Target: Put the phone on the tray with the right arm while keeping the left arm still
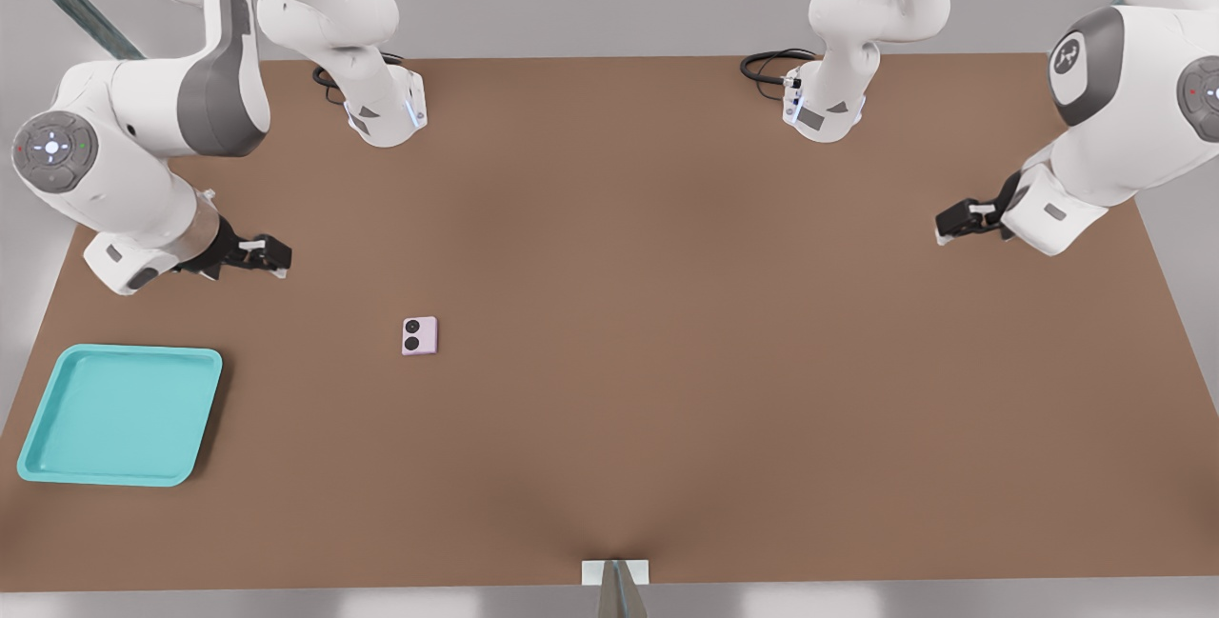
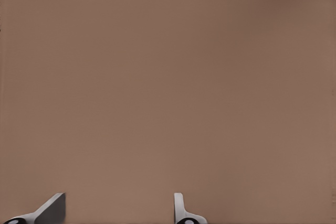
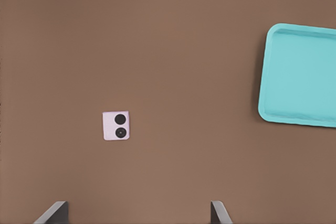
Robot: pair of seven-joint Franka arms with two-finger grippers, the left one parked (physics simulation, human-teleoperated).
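The pale pink phone (image 1: 419, 335) lies flat on the brown table, its two black lenses facing up, left of the middle in the front view. The turquoise tray (image 1: 119, 413) sits empty near the front-left corner of that view. My gripper (image 1: 271, 258) hovers behind both, up and to the left of the phone and above the tray's far side, touching neither. In the right wrist view the phone (image 3: 116, 126) and the tray (image 3: 302, 74) lie apart, and my gripper (image 3: 137, 214) is open with nothing between its fingertips (image 3: 55, 211).
Both arm bases (image 1: 386, 109) (image 1: 824, 104) stand at the table's far edge with black cables beside them. The parked arm's gripper (image 1: 967, 218) hangs at the front view's right. A small white bracket (image 1: 615, 572) sits at the near edge.
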